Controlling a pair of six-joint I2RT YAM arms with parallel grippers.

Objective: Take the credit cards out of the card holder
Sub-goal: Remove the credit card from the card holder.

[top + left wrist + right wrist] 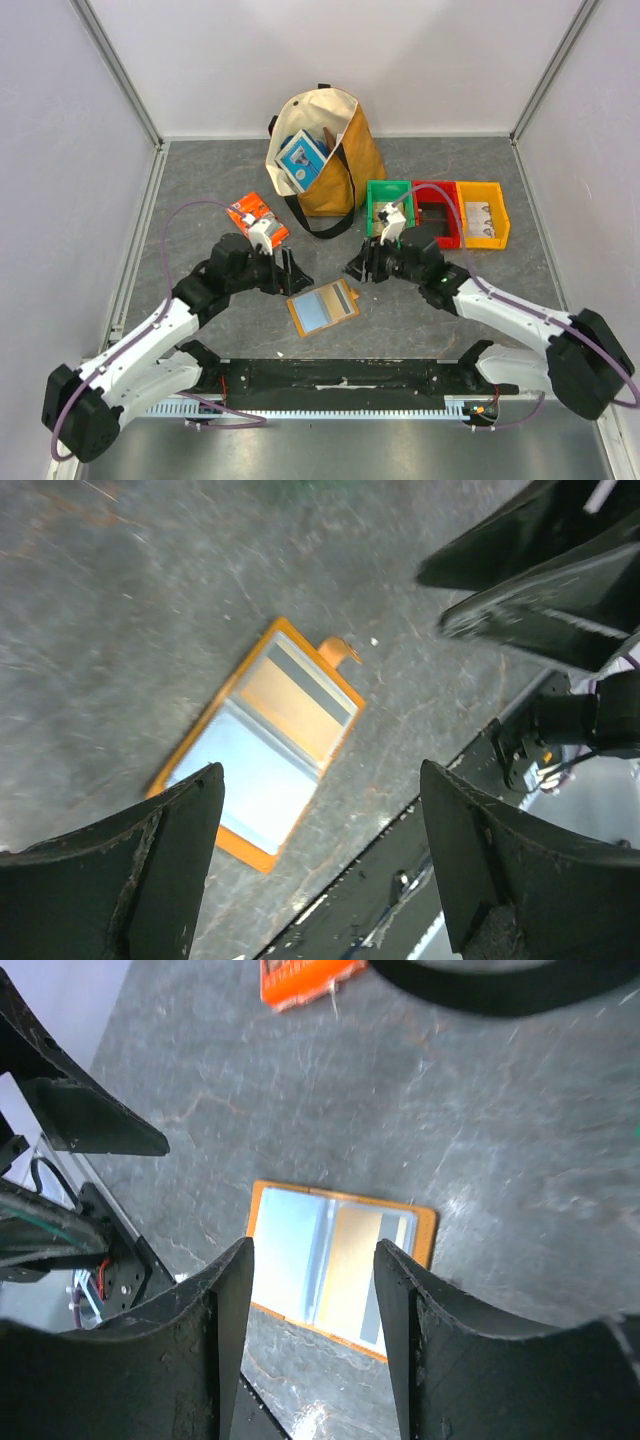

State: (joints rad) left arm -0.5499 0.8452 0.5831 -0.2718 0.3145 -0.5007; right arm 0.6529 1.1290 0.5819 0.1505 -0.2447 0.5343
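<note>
The card holder point(323, 307) lies open and flat on the grey table between the two grippers, orange-tan with pale blue-grey pockets. It also shows in the left wrist view point(260, 750) and the right wrist view point(335, 1260). One pocket holds a tan card with a grey stripe point(365, 1270); no black or white card shows outside the holder. My left gripper point(290, 274) is open and empty, above and left of the holder point(320, 880). My right gripper point(357, 270) is open and empty, above the holder's far right point(312, 1330).
A tan tote bag point(340, 170) with a blue-and-white box point(301, 160) stands at the back. An orange printed packet point(252, 213) lies behind the left gripper. Green point(385, 192), red point(438, 200) and yellow-orange point(484, 215) bins stand at the right. The black base rail point(340, 378) runs along the near edge.
</note>
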